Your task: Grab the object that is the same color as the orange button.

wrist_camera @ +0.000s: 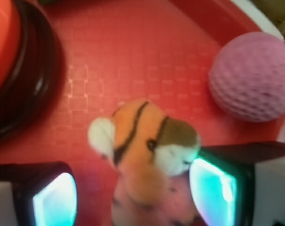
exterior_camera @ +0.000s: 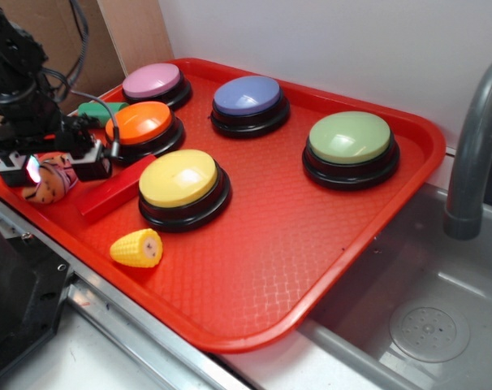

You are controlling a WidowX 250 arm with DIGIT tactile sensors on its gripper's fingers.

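The small orange tiger toy [wrist_camera: 142, 146], black-striped with cream patches, lies on the red tray [exterior_camera: 254, 268] at its far left end [exterior_camera: 45, 188]. My gripper [wrist_camera: 133, 193] is open and straddles it: the right finger [wrist_camera: 213, 188] sits right against the toy's head, while the left finger [wrist_camera: 55, 200] stands well clear of it. In the exterior view the gripper [exterior_camera: 59, 171] hangs low over the tray's left corner. The orange button [exterior_camera: 140, 122] stands just behind and to the right, its edge showing at the wrist view's left [wrist_camera: 1, 42].
A pink textured ball [wrist_camera: 255, 75] lies close to the toy by the tray rim. A yellow button [exterior_camera: 183, 183], corn cob [exterior_camera: 136, 248], red block [exterior_camera: 116, 195], pink button [exterior_camera: 153, 81], blue button [exterior_camera: 248, 97] and green button [exterior_camera: 350, 140] share the tray. A sink with a faucet [exterior_camera: 473, 146] is on the right.
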